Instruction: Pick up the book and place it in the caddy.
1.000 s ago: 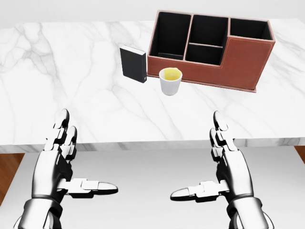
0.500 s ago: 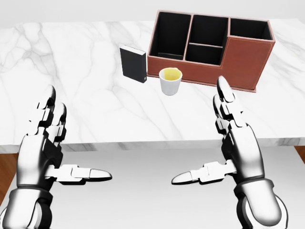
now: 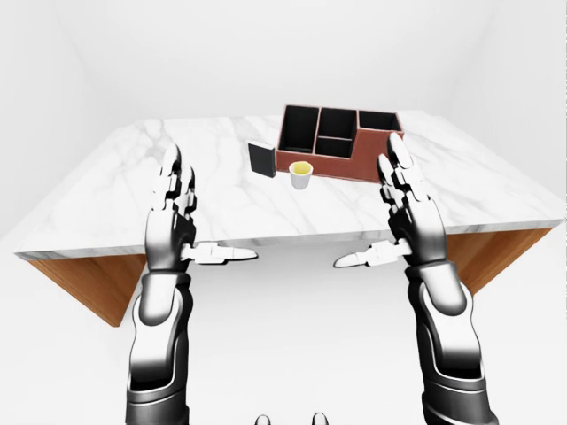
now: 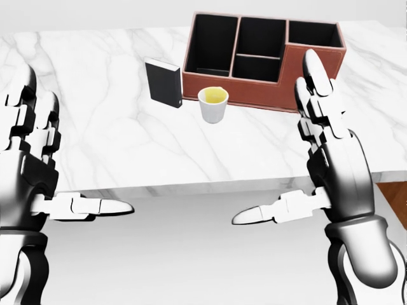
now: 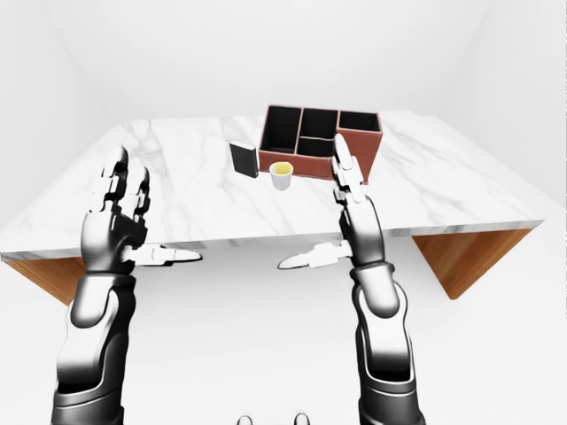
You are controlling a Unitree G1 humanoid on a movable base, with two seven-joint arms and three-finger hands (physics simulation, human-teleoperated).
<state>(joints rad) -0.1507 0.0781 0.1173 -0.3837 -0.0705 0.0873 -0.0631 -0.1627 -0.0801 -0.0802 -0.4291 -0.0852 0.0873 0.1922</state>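
Glossy chrome-and-black segmented arms (five-fingered each hand).

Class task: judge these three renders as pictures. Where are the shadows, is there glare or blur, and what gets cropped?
Head view: sharp, evenly lit; the book casts almost no shadow on the marble table, and the left hand is cut by the frame edge. Eye views: wider, no blur; white walls look washed out, right hand fully shown.

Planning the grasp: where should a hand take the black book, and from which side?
Grip the book across its thin width near the top edge, coming from above. It stands upright on the table; the caddy and cup crowd its right, so the left hand probably has easier access.
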